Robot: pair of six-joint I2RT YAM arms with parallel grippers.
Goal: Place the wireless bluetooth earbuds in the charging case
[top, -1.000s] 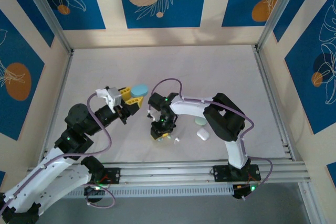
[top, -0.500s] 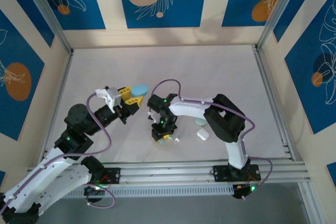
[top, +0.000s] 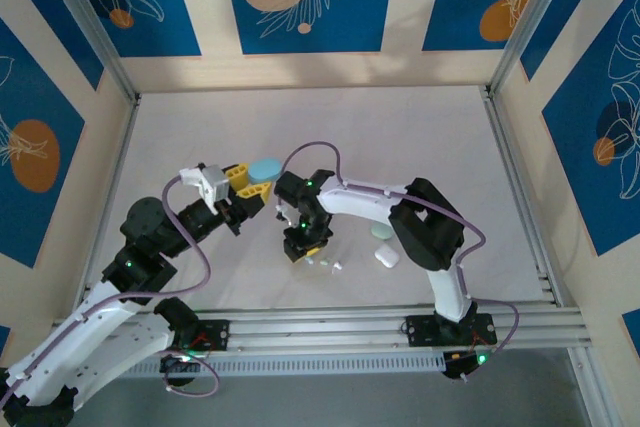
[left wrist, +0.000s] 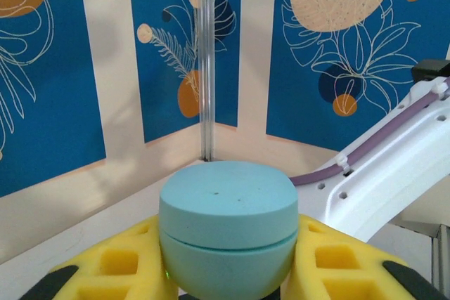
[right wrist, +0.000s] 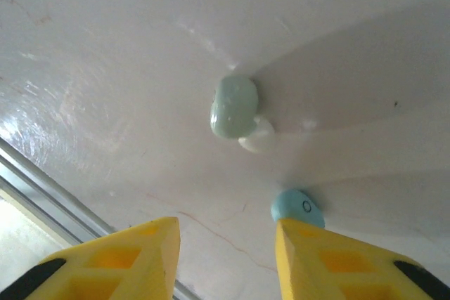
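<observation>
Beside the right jaws, blue earbud [right wrist: 297,208]; beyond, green earbud [right wrist: 234,107].

tbl [top: 400,137] | wht case [top: 386,257], grn case [top: 381,232] | earbuds [right wrist: 234,107] nr front

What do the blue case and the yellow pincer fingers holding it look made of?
The blue case looks like matte plastic: even colour, soft sheen, a seam round its middle. The fingers of the left pincer look like dull yellow foam or soft rubber, perhaps printed plastic, with moulded square pockets.
</observation>
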